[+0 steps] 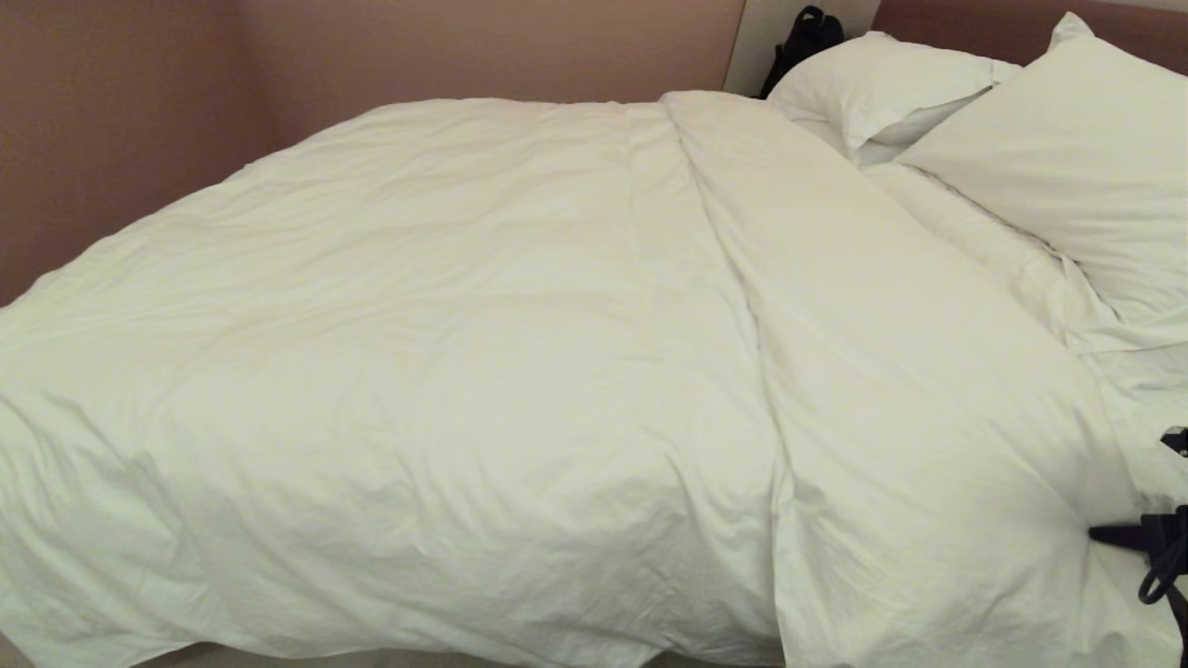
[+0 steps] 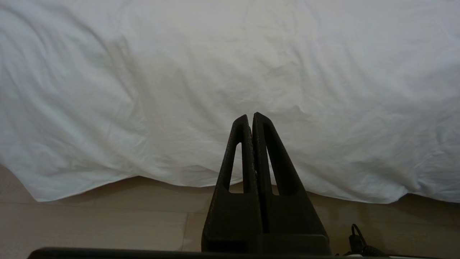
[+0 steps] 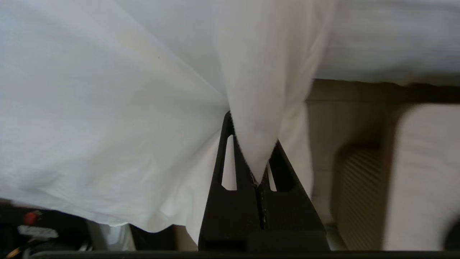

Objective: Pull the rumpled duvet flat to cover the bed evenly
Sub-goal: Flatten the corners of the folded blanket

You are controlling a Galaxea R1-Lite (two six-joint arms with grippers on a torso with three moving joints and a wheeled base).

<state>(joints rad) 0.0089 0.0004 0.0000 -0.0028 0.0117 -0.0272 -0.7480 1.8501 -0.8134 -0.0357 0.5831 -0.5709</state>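
Note:
The white duvet [image 1: 464,325] lies puffy and wrinkled over most of the bed [image 1: 1155,394], with a long folded ridge running from the headboard end down to the near edge. At the near right side, my right gripper [image 1: 1114,535] reaches in low. In the right wrist view the right gripper [image 3: 252,130] is shut on a pinched fold of the duvet [image 3: 90,108], and cloth fans out from the jaws. My left gripper [image 2: 251,117] is parked and shut on nothing, facing the duvet's hanging edge [image 2: 230,72] above the floor.
Two plump white pillows [image 1: 1067,148] lean at the reddish-brown headboard [image 1: 974,23], and a black object [image 1: 806,37] sits in the corner behind them. A pinkish wall [image 1: 139,111] runs along the bed's far side. Pale floor [image 2: 90,223] shows under the duvet's hem.

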